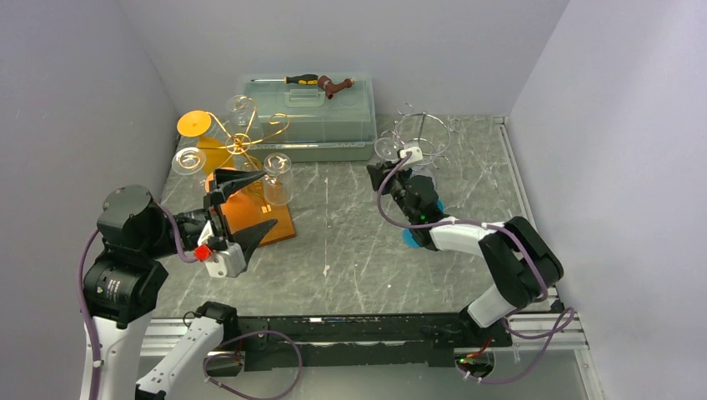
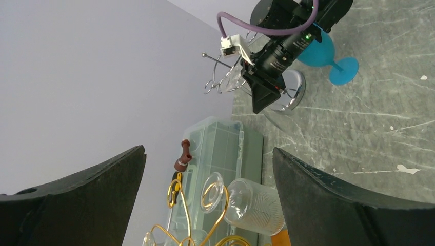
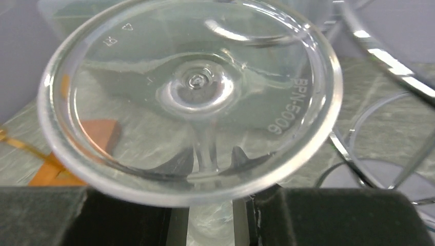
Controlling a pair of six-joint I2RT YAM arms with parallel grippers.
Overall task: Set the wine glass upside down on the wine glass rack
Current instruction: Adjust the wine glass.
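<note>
Right gripper (image 3: 210, 205) clamps the stem of one clear plastic wine glass (image 3: 190, 97), its round foot turned toward the wrist camera, just beside the single chrome wire glass rack (image 1: 425, 127) at the far right of the grey marbled table (image 1: 350, 250). Left gripper (image 1: 268, 198), jaws spread wide and empty, hovers by one gold wire rack (image 1: 242, 142) bearing three clear glasses (image 1: 278, 177), one yellow glass and one orange glass (image 1: 194, 123). One blue wine glass (image 2: 320, 51) sits beneath the right arm. One black-and-yellow screwdriver (image 1: 300, 80) lies atop one clear plastic storage box (image 1: 333, 117).
</note>
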